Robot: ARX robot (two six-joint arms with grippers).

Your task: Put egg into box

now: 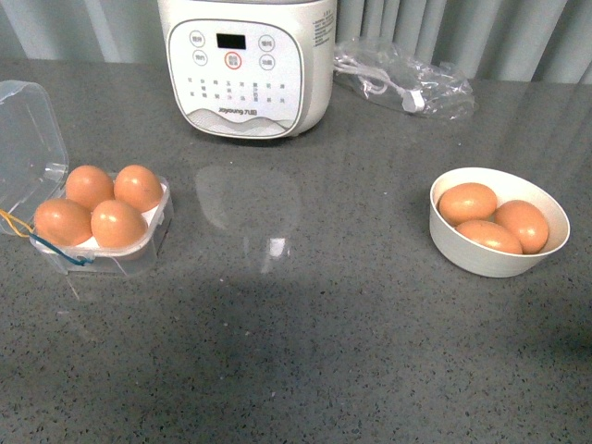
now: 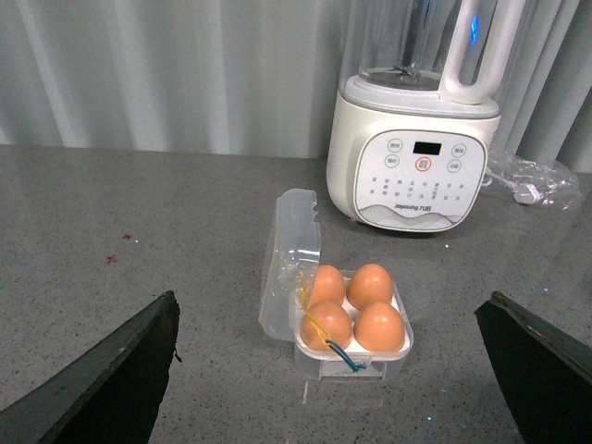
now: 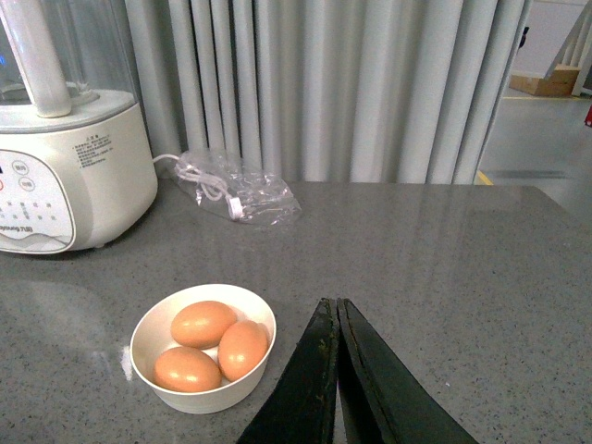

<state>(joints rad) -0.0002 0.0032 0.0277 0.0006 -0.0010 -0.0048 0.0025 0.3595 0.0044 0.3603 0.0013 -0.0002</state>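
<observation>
The box (image 1: 120, 262), front-left of the cooker (image 1: 245, 65), is full.
We see four eggs (image 1: 118, 223) seated narrow ends roughly up, lid (image 1: 28, 139) hinged open away from the cooker; left gripper (image 2: 333, 298) spread wide, empty; right gripper (image 3: 331, 305) closed on nothing; bare counter (image 1: 305, 324) before the cooker.

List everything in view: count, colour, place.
table: one, speckled grey
box: one, clear, lid open, left side
bowl: one, white, right side
eggs: seven, orange-brown; four in the box, three in the bowl
cooker: one, white, back centre
bag: one, clear, holding a white plug, right of the cooker
curtain: grey-white, behind the table
left gripper: dark, open, facing the box
right gripper: dark, shut, empty, by the bowl
</observation>
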